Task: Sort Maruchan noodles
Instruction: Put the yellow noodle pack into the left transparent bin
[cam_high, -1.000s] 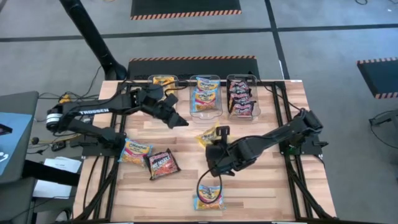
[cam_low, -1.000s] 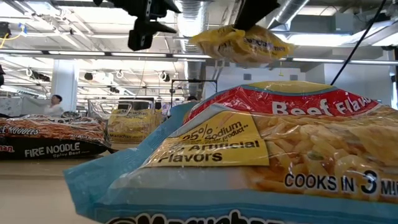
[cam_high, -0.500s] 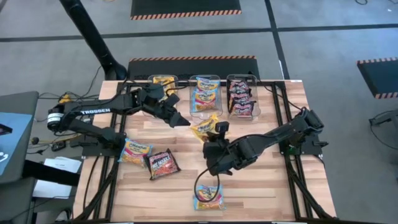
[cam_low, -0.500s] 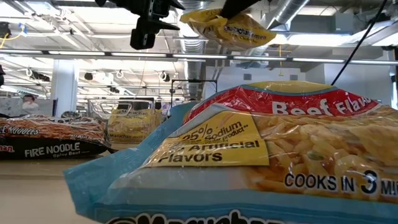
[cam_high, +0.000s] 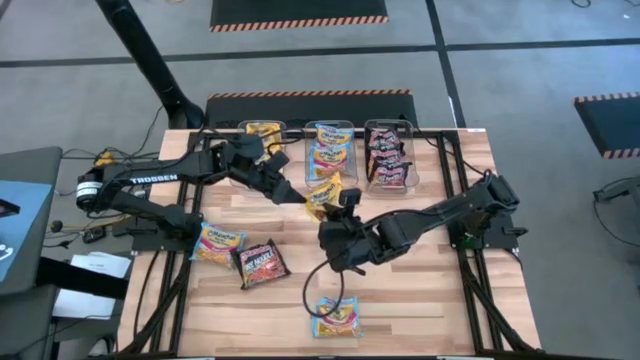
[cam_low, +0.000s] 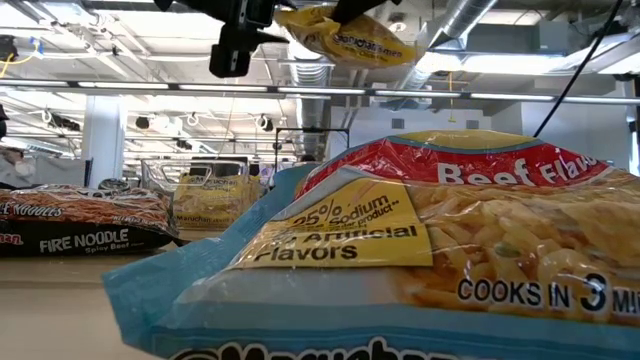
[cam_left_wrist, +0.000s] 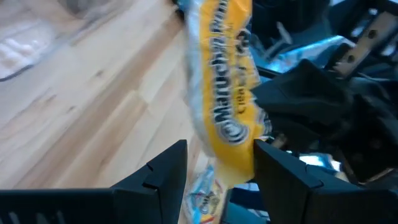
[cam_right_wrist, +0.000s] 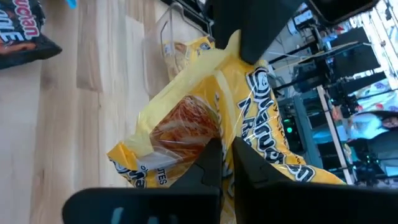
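Three clear bins (cam_high: 332, 180) already hold packets; the right gripper (cam_high: 338, 205) pinches a yellow packet (cam_high: 324, 193) before the part-open left gripper (cam_high: 292, 190). Three packets remain.

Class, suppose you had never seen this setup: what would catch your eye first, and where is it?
A yellow packet hangs mid-air above the table's middle, pinched by the shut right gripper, with the open left gripper right beside it. Behind, at the far edge, three clear bins hold sorted packets. Three loose packets lie on the near half.
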